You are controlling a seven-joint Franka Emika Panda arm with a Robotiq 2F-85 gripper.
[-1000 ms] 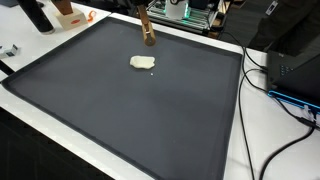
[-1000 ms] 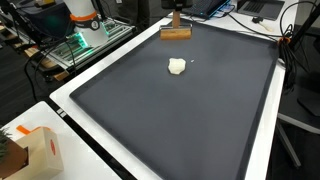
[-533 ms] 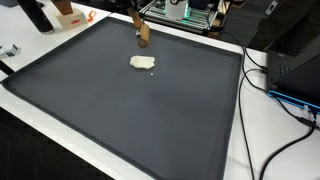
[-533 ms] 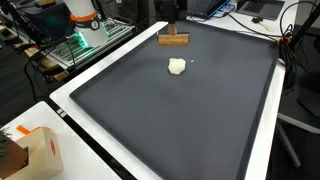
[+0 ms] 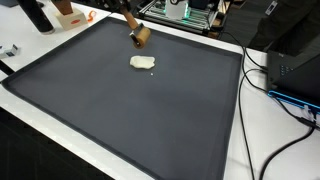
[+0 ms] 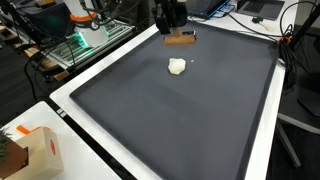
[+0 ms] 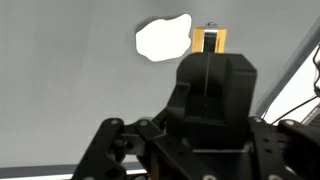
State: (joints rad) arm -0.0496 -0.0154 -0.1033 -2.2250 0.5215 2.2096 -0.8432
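The fingers [image 6: 176, 32] are clamping down on a wooden roller [image 6: 180, 40] from above, holding it over the far edge of the dark mat [image 6: 170, 120] on the worktop [image 6: 62, 102]. In an exterior view the roller [image 5: 141, 39] is hanging tilted below the fingers. A white lump [image 6: 177, 66] is lying on the mat near the fingers, apart from the roller.

The robot's arm [image 6: 166, 8] reaches down over the far edge of the dark mat [image 6: 150, 125]. Its black gripper [image 6: 176, 29] points downward, jaws closed on a wooden roller [image 6: 180, 39] close above the mat. In the wrist view, the gripper's dark housing fills the lower centre below its fingers.
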